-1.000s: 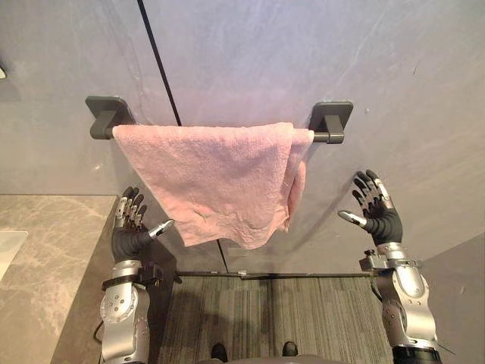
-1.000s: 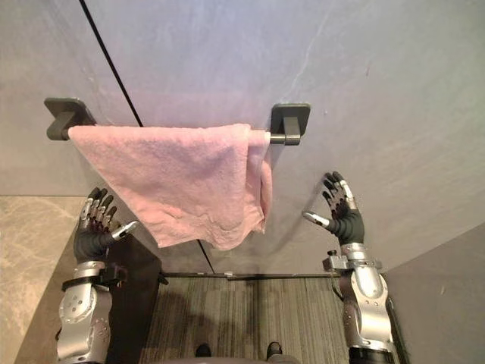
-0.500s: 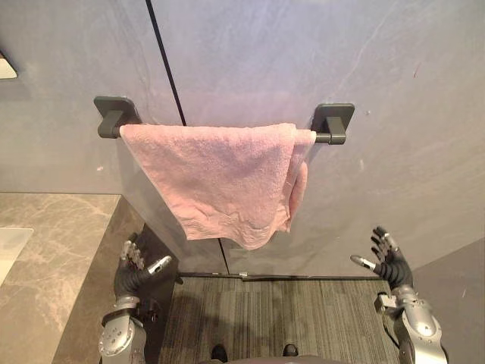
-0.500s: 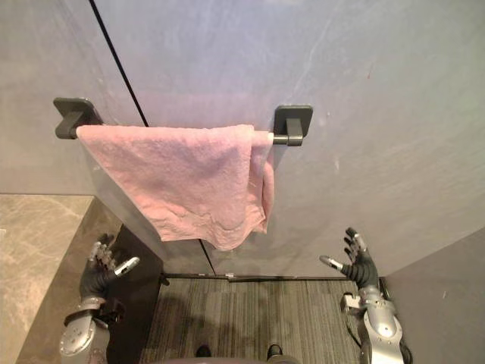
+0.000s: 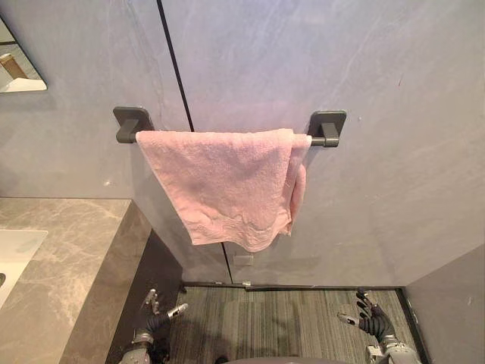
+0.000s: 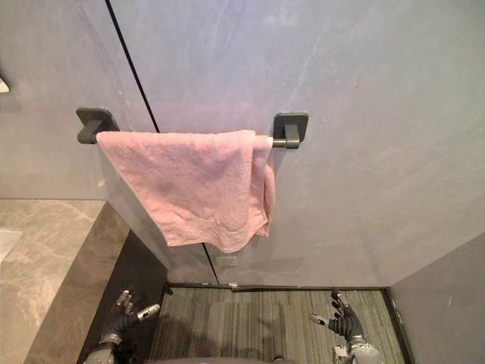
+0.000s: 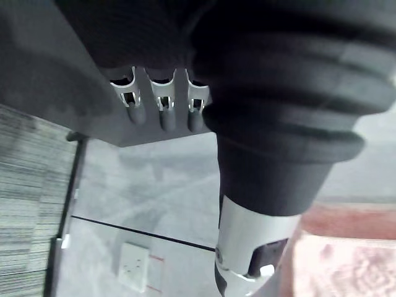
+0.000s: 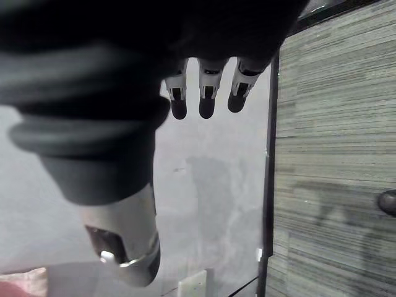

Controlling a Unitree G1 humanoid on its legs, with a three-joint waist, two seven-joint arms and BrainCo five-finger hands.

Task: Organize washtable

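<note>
marble worktop [image 5: 68, 258] lies at the left, its white sink [image 5: 14, 254] and the mirror [image 5: 19, 72] corner above it both cut off by the edge. the left hand [image 5: 155, 324] has sunk from beside the towel to low by the worktop's dark side, fingers spread and empty. the pink towel [image 5: 227, 182] hangs as before over the towel bar [image 5: 321, 141], draped unevenly, its right end bunched double. the right hand [image 5: 370, 321] has dropped likewise, low over the striped floor [image 5: 280, 322], fingers splayed, holding nothing. both wrists are cut off at the bottom edge.
</note>
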